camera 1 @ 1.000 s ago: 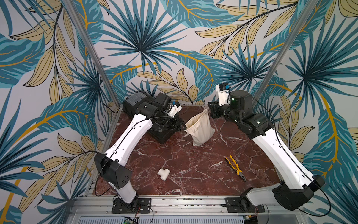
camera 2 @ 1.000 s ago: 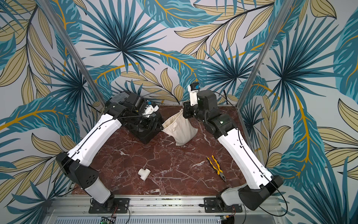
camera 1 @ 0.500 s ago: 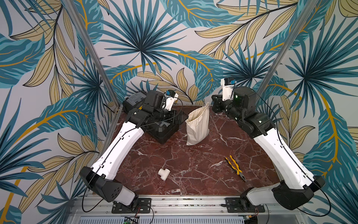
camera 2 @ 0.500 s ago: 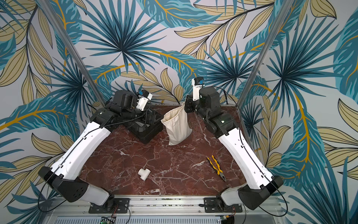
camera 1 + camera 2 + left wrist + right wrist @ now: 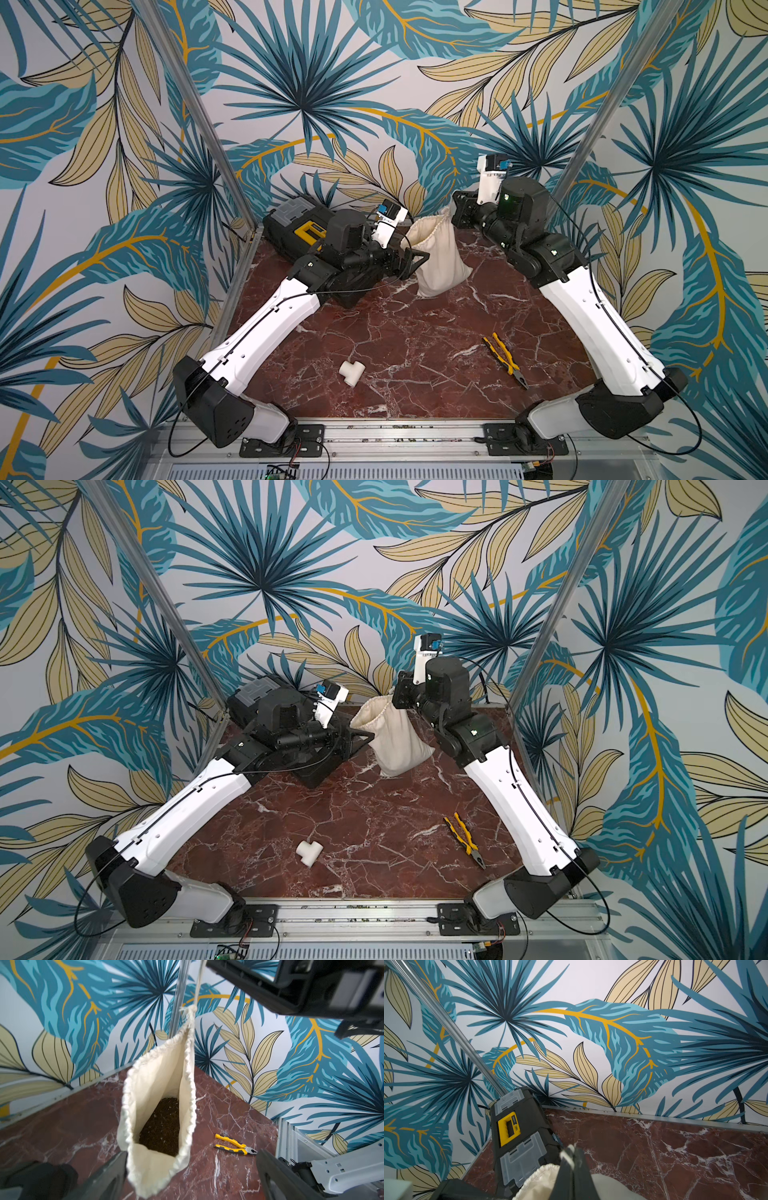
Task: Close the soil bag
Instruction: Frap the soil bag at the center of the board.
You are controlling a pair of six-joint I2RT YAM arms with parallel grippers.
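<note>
While a white pipe fitting (image 5: 351,372) and yellow-handled pliers (image 5: 505,359) are lying unused at the front of the marble table (image 5: 395,332), the work is happening farther back. There the left gripper (image 5: 191,1163) is standing fully spread and holding nothing, its 2 fingers (image 5: 112,1172) flanking the near lip of the soil bag (image 5: 440,257). The bag is hanging clear of the table between the 2 arms, just beside the black toolbox (image 5: 299,226) in the far corner. Beyond it, the right gripper (image 5: 571,1155) is clamping tight on the drawstring cord (image 5: 200,982), hoisting the rim to a peak. With the mouth gaping over dark soil (image 5: 162,1124), cinching looks barely begun. The next move is likely calling for the left jaws to brace the gathered rim while the right arm is drawing the cord away, steadily enough not to tip the bag.
</note>
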